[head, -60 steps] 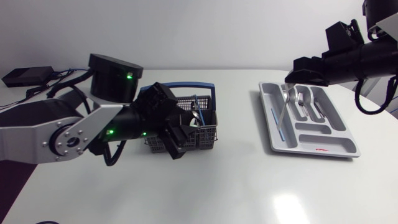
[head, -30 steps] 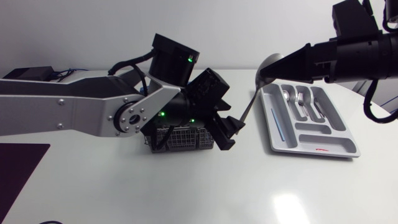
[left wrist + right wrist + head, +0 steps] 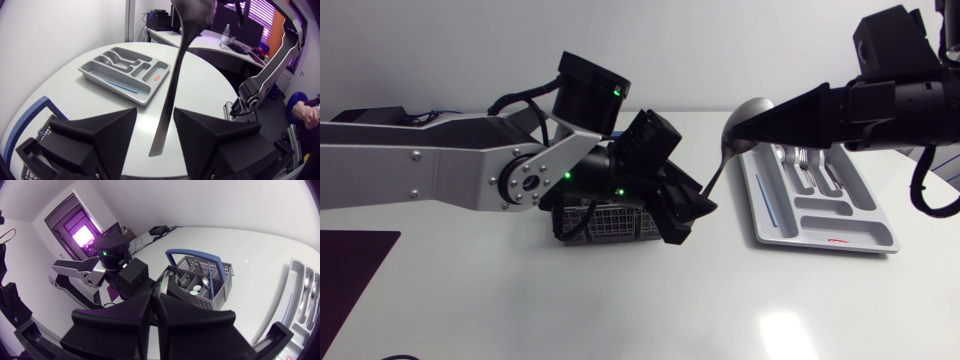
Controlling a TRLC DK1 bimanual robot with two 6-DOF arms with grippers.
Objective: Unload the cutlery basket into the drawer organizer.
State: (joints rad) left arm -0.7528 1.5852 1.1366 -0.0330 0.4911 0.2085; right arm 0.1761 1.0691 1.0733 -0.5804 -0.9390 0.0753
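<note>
left gripper point(image 3: 691, 214): out front of the cutlery basket, at about its 3 o'clock. Its fingers sit a fair bit apart with the big spoon's handle running between them. The left wrist view shows bare gaps on both sides of the handle, so it's not actually pinching it.
cutlery basket point(image 3: 608, 222): grey mesh with a blue carry handle. It sits on the white table point(image 3: 620, 310) right under the left arm, and the right wrist view shows a spoon bowl poking up inside.
big spoon point(image 3: 746, 112): up in the air and tilted. The handle end is down at the left gripper and the bowl is up toward 1 o'clock from it, between the basket and the organizer.
right gripper point(image 3: 737, 133): comes in from 3 o'clock, fingers nearly together and clamped on the big spoon's bowl.
drawer organizer point(image 3: 865, 226): grey tray flat on the table, 3 o'clock from the basket and well apart from it. There are cutlery pieces point(image 3: 802, 157) in its far slots and a thin blue stick point(image 3: 120, 85) in the long slot on the basket side.
black box point(image 3: 365, 120): way back, around 10 o'clock from the basket.
</note>
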